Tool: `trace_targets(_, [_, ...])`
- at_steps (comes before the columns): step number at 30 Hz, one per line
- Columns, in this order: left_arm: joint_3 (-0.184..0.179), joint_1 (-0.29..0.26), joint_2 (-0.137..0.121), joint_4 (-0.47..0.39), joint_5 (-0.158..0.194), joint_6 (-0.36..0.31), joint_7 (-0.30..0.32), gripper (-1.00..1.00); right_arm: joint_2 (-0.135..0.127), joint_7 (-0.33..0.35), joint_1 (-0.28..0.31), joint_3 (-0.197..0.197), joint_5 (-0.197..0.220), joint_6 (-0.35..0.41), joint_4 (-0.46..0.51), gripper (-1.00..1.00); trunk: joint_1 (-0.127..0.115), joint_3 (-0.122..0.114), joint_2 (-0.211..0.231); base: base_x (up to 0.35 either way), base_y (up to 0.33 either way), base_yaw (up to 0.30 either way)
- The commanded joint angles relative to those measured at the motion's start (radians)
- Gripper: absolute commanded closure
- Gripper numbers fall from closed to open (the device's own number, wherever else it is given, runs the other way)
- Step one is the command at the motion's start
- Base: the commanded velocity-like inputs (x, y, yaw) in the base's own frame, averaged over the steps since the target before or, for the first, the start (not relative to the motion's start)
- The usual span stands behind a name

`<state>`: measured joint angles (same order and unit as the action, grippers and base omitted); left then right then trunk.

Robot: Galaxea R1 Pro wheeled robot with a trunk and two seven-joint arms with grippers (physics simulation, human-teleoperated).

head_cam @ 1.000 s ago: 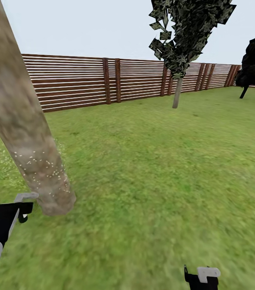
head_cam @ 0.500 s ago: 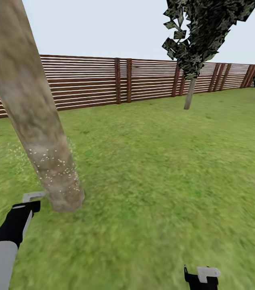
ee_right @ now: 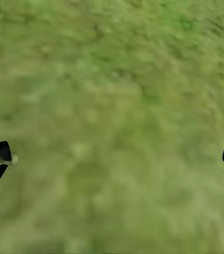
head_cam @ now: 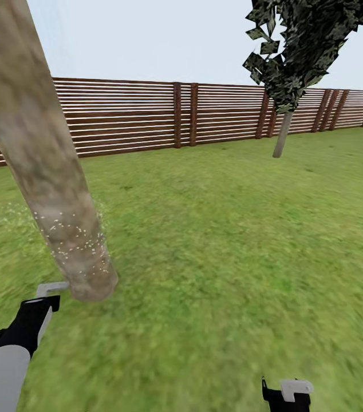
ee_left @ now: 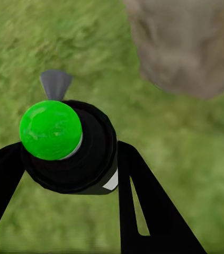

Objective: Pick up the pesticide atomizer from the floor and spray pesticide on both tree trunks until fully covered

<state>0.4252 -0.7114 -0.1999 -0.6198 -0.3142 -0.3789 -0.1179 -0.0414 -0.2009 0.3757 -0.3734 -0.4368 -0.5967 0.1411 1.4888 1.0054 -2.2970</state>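
- view: the head camera has swung toward the robot's left; the whole scene has slid rightward across the head view, so these shifts are the camera's, not the things'.
- fence (head_cam: 147, 123): its paired posts sit further right than before.
- far tree (head_cam: 296, 51): nearer the right edge.
- dark conifer: gone past the right edge.
- left arm (head_cam: 24, 329): shows more of its white sleeve, reaching up further in.
- atomizer nozzle (head_cam: 51, 287): now just beside the base of the near tree trunk (head_cam: 44, 171).
- white specks (head_cam: 75, 237) on the trunk: reach slightly higher.
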Motion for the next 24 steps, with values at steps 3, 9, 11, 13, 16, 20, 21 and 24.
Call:
trace_targets(3, [0.000, 0.000, 0.007, 0.000, 0.000, 0.000, 0.000, 1.00, 0.000, 0.000, 0.000, -0.001, 0.000, 0.000, 0.000, -1.00, 0.000, 0.000, 0.000, 0.226, -0.205, 0.057])
trace_targets(9, [0.001, 0.000, 0.010, -0.001, -0.002, 0.000, 0.000, 1.00, 0.000, 0.000, 0.000, -0.001, 0.001, 0.000, 0.000, -1.00, 0.000, 0.000, 0.000, 0.219, -0.203, 0.003])
trace_targets(11, [0.001, 0.000, 0.010, -0.001, -0.002, 0.000, 0.000, 1.00, 0.000, 0.000, 0.000, -0.001, 0.001, 0.000, 0.000, -1.00, 0.000, 0.000, 0.000, 0.137, -0.242, 0.000])
trace_targets(13, [0.001, 0.000, 0.010, -0.001, -0.002, 0.000, -0.001, 1.00, 0.000, 0.000, 0.000, -0.001, 0.000, 0.000, 0.000, -1.00, 0.000, 0.000, 0.000, 0.073, -0.261, 0.123])
trace_targets(16, [0.000, 0.000, 0.010, -0.001, -0.001, 0.000, -0.001, 1.00, 0.000, 0.000, 0.000, -0.001, 0.000, 0.000, 0.000, -1.00, 0.000, 0.000, 0.000, 0.013, -0.270, 0.249])
trace_targets(20, [0.001, 0.000, 0.011, -0.001, 0.000, 0.000, -0.001, 1.00, 0.000, 0.000, 0.000, 0.000, 0.000, 0.000, 0.000, -1.00, 0.000, 0.000, 0.000, 0.001, -0.272, 0.275])
trace_targets(21, [0.001, 0.000, 0.011, -0.001, 0.000, 0.000, 0.000, 1.00, 0.000, 0.000, 0.000, 0.000, 0.000, 0.000, 0.000, -1.00, 0.000, 0.000, 0.000, 0.000, -0.272, 0.276])
trace_targets(24, [0.000, 0.000, 0.011, 0.000, 0.000, 0.000, 0.000, 1.00, 0.000, 0.000, 0.000, 0.000, 0.001, 0.000, 0.000, -1.00, 0.000, 0.000, 0.000, 0.000, -0.272, 0.262])
